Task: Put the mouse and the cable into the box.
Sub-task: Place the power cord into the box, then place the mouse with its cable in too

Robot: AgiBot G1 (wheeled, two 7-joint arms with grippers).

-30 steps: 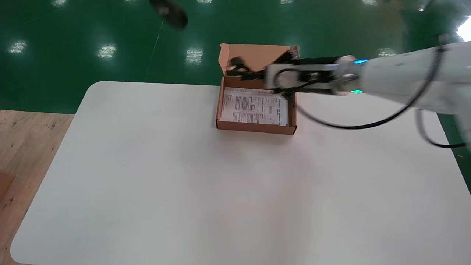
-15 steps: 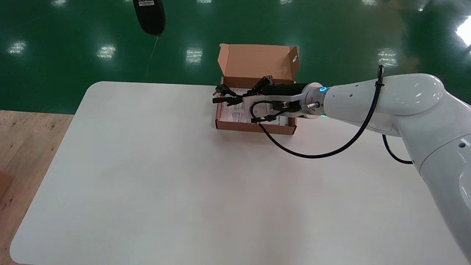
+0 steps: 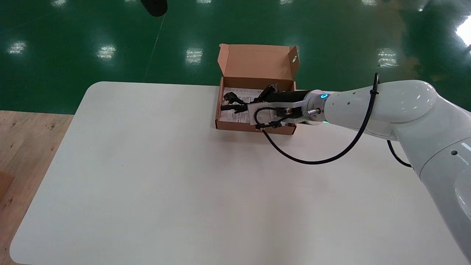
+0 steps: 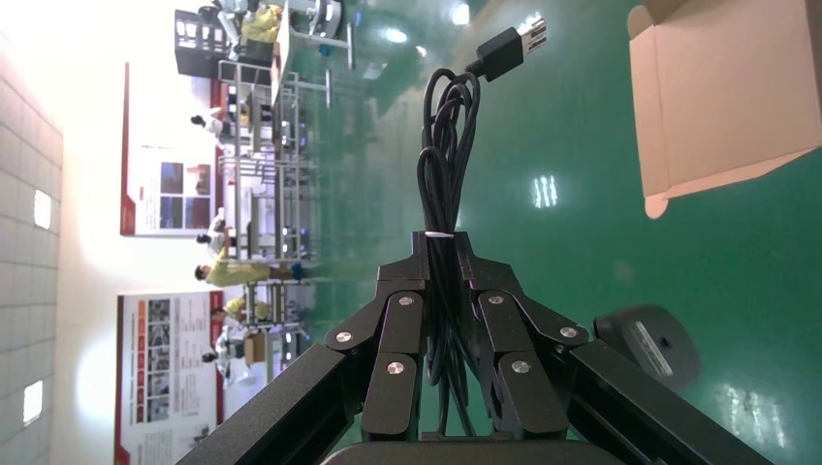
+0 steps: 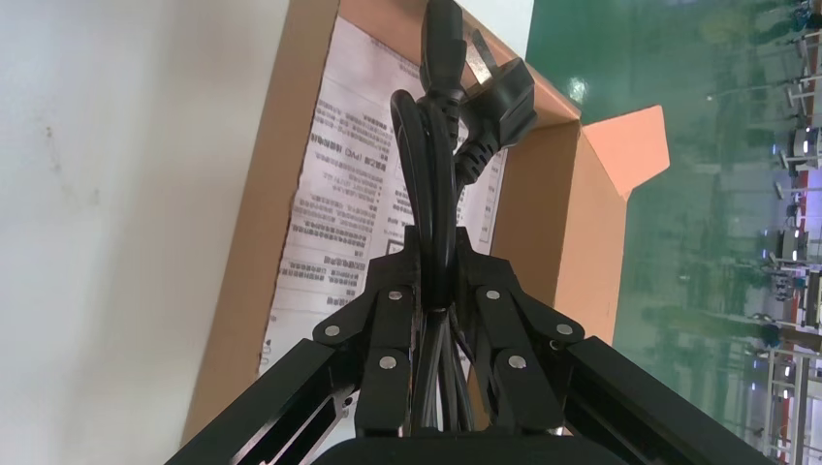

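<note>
- My right claw (image 5: 436, 242) is clamped on a bundled black cable (image 5: 431, 145), with the strands pinched between both fingers.
- The cable's plug (image 5: 504, 97) sticks out past my fingertips, above the open box (image 5: 257, 223).
- A printed sheet (image 5: 334, 223) lies flat inside the box.
- The box stands on the white tabletop (image 5: 116, 194).

Looks like a factory hall or industrial test floor. Glossy green epoxy floor (image 3: 73, 36) with ceiling-light glare. Left wrist view shows metal racks (image 4: 267, 184) far off, big wall posters (image 4: 155, 174) and people in yellow tops (image 4: 225, 276). White worktable (image 3: 184, 184), wood boards (image 3: 22, 147) at its left.
</note>
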